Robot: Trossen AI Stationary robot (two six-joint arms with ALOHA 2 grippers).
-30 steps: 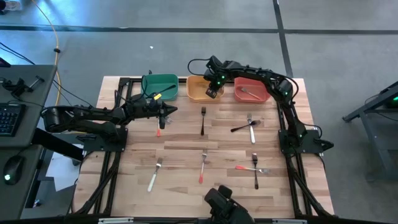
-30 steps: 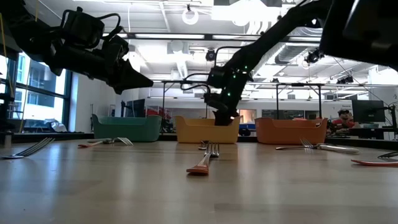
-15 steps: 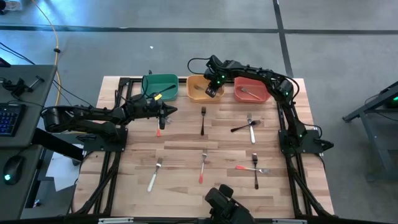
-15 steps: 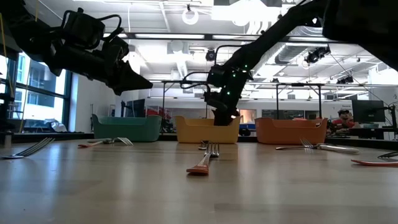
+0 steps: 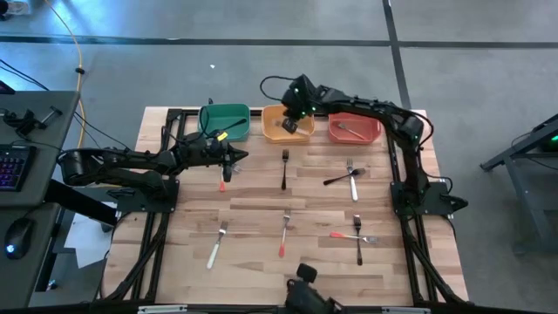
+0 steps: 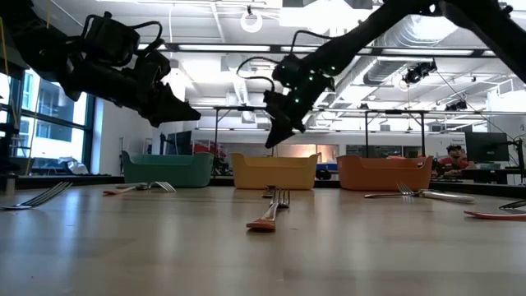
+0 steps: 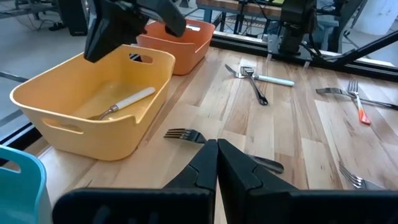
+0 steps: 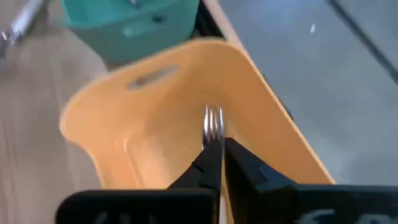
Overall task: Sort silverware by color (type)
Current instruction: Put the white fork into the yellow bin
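Observation:
My right gripper [image 8: 221, 146] hangs shut above the yellow bin [image 5: 268, 122], raised over its rim in the low view [image 6: 271, 141]. A white-handled fork [image 7: 127, 101] lies on that bin's floor, and its tines [image 8: 213, 123] show just past my fingertips. My left gripper [image 7: 217, 144] is shut and empty. It hovers over the table [image 5: 236, 157] near the green bin [image 5: 228, 113], above a red-handled fork [image 5: 221, 181] lying flat. A black-handled fork [image 5: 284, 167] lies beyond it. Another fork [image 5: 350, 131] rests in the red bin [image 5: 370, 122].
More forks lie flat on the wood. A black and a white one cross [image 5: 348, 177], a white one [image 5: 217, 245] and a red one [image 5: 284, 234] lie nearer, and a red and a black one cross [image 5: 357, 237]. The three bins line the far edge.
My right gripper has risen out of the yellow bin, from down between its walls to well above the rim. The white-handled fork has stayed on the bin's floor.

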